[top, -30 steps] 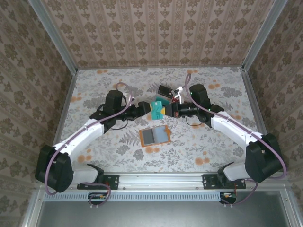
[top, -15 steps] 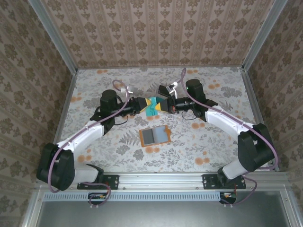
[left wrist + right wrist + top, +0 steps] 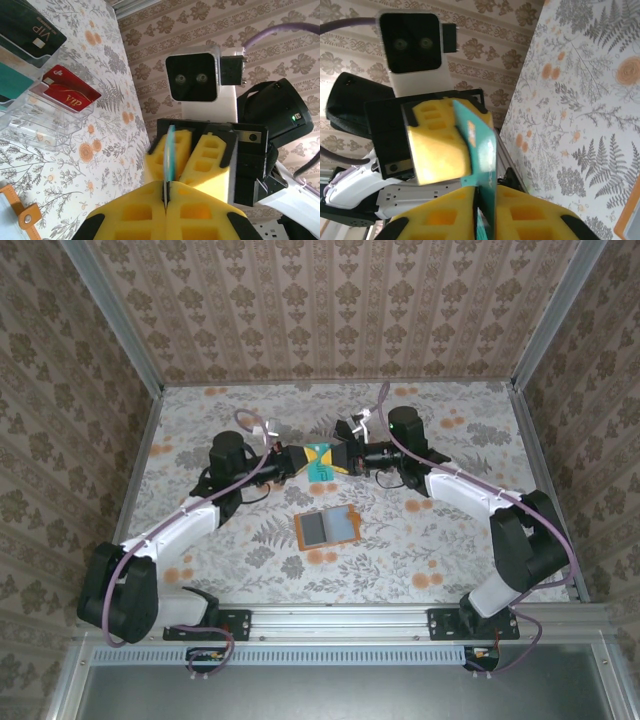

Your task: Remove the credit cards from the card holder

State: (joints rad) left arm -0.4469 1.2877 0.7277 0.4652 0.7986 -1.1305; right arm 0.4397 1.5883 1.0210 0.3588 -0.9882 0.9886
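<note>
A teal credit card (image 3: 322, 462) hangs in the air above the middle of the table, between both grippers. My left gripper (image 3: 167, 192) is shut on one edge of it, with the yellow pads pressed together on the thin card (image 3: 170, 155). My right gripper (image 3: 485, 192) faces it and is shut on the opposite edge of the card (image 3: 482, 150). The orange card holder (image 3: 328, 528) lies open and flat on the table nearer the arm bases, showing greyish pockets. A black card (image 3: 30, 35) and a red card (image 3: 70, 92) rest in a clear tray.
The clear plastic tray (image 3: 50, 125) stands on the flowered table just behind the grippers. The holder's orange snap tab (image 3: 22, 216) lies at the holder's right edge. Patterned walls enclose the table on three sides.
The left gripper has closed from open onto the teal card. Both grippers have moved a little farther from the arm bases with it. The right gripper has kept its hold.
</note>
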